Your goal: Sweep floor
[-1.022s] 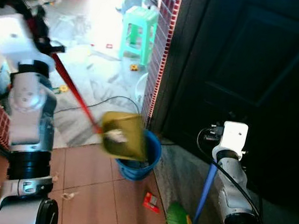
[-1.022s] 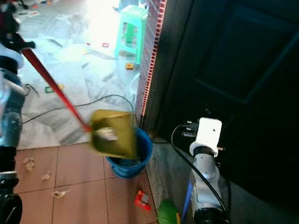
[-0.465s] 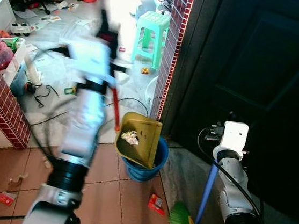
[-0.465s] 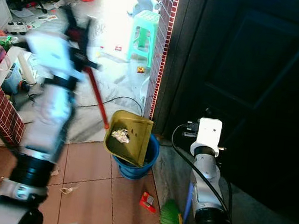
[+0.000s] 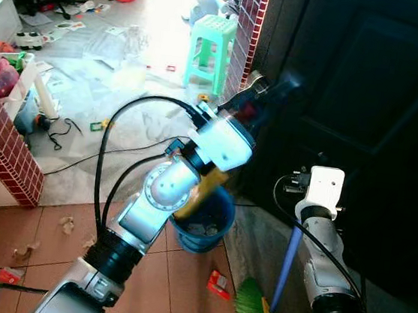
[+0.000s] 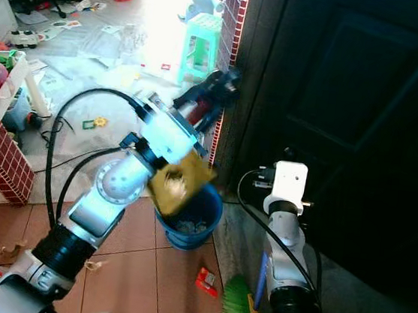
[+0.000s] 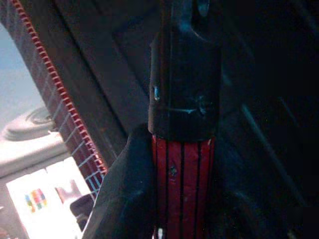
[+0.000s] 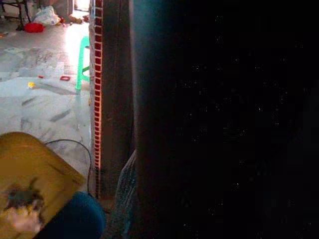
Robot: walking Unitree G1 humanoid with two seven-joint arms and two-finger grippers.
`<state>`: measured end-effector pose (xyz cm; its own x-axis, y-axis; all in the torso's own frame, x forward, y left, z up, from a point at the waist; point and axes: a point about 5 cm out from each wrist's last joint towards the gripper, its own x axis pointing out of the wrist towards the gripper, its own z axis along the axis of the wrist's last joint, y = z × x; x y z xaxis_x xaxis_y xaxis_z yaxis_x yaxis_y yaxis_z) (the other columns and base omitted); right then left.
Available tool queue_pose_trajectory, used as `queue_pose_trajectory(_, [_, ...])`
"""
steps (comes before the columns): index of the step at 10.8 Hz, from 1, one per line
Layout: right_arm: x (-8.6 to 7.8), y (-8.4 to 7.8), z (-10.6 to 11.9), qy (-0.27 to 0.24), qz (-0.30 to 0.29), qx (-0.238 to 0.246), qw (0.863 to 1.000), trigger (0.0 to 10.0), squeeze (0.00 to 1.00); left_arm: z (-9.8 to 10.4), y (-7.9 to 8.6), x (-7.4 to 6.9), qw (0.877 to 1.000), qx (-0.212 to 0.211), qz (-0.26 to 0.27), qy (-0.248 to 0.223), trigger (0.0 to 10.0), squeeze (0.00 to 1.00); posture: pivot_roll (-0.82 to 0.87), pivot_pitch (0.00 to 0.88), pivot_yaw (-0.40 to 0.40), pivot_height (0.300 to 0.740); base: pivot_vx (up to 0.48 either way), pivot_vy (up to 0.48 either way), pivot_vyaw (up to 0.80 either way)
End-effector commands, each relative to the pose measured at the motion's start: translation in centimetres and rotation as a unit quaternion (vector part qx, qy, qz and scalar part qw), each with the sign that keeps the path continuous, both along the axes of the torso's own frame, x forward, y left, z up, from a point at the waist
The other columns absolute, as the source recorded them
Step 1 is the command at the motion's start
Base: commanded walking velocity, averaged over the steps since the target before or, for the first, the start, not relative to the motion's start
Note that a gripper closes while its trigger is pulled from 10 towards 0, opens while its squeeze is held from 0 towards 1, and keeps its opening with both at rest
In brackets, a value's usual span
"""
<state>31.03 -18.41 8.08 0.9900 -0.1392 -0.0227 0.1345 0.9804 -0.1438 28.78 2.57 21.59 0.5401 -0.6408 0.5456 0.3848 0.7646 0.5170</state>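
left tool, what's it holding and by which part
The left tool holds the yellow dustpan by the top of its red handle, tipping the pan over the blue bucket.

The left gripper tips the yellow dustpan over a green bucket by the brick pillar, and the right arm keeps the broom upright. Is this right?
Not quite: the bucket is blue, not green, as the right eye view shows. The rest holds: the left gripper tips the yellow dustpan over it by the brick pillar, and the right arm keeps the broom upright.
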Motion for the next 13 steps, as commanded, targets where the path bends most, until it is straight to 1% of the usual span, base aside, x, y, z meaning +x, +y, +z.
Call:
queue_pose_trajectory(1, [0.4,0.3,0.9,-0.021,0.004,-0.002,1.000,10.0,0.00,1.0,-0.3,-0.4,0.999,0.003,-0.013,-0.036,10.0,0.00,-0.08,0.000,-0.015,0.740,0.000,0.000,0.00])
queue_pose_trajectory(3, [0.5,0.2,1.0,-0.022,0.003,-0.004,1.000,10.0,0.00,1.1,-0.1,-0.1,0.999,-0.013,-0.006,-0.032,10.0,0.00,-0.08,0.000,-0.017,0.740,0.000,0.000,0.00])
queue_pose_trajectory(5, [0.5,0.4,1.0,-0.022,0.005,-0.003,1.000,10.0,0.00,1.6,0.2,-0.1,0.999,-0.025,0.008,-0.042,10.0,0.00,-0.08,0.000,-0.019,0.740,0.000,0.000,0.00])
queue_pose_trajectory(6, [0.5,0.7,0.9,-0.021,0.009,-0.002,1.000,10.0,0.00,3.3,1.5,0.5,0.995,-0.065,0.048,-0.061,10.0,0.00,-0.08,0.000,-0.019,0.740,0.000,0.000,0.00])
queue_pose_trajectory(7, [0.5,0.7,0.9,-0.020,0.010,-0.001,1.000,10.0,0.00,5.6,3.1,1.2,0.986,-0.115,0.091,-0.075,10.0,0.00,-0.08,0.000,-0.019,0.740,0.000,0.000,0.00])
queue_pose_trajectory(8, [0.5,0.7,0.9,-0.019,0.011,-0.001,1.000,10.0,0.00,8.3,4.7,1.6,0.976,-0.148,0.123,-0.103,10.0,0.00,-0.07,0.000,-0.024,0.740,0.000,0.000,0.00])
queue_pose_trajectory(9, [0.6,0.8,0.6,-0.014,0.016,0.003,1.000,10.0,0.00,12.6,8.0,1.9,0.954,-0.182,0.180,-0.158,10.0,0.00,-0.06,0.000,-0.026,0.740,0.000,0.000,0.00])
queue_pose_trajectory(10, [0.6,1.3,0.5,-0.011,0.024,0.008,1.000,10.0,0.00,13.4,9.9,2.1,0.945,-0.172,0.221,-0.172,10.0,0.00,-0.05,0.000,-0.027,0.740,0.000,0.000,0.00])
queue_pose_trajectory(11, [0.7,1.5,0.5,-0.011,0.028,0.010,0.999,10.0,0.00,13.1,10.7,2.4,0.943,-0.158,0.240,-0.168,10.0,0.00,-0.04,0.000,-0.030,0.740,0.000,0.000,0.00])
queue_pose_trajectory(12, [0.6,1.8,0.4,-0.010,0.034,0.015,0.999,10.0,0.00,10.5,12.0,3.2,0.943,-0.133,0.283,-0.116,10.0,0.00,-0.04,0.000,-0.032,0.740,0.000,0.000,0.00])
queue_pose_trajectory(13, [0.6,1.9,0.3,-0.009,0.037,0.020,0.999,10.0,0.00,8.7,12.4,3.3,0.941,-0.110,0.305,-0.094,10.0,0.00,-0.03,0.000,-0.037,0.740,0.000,0.000,0.00])
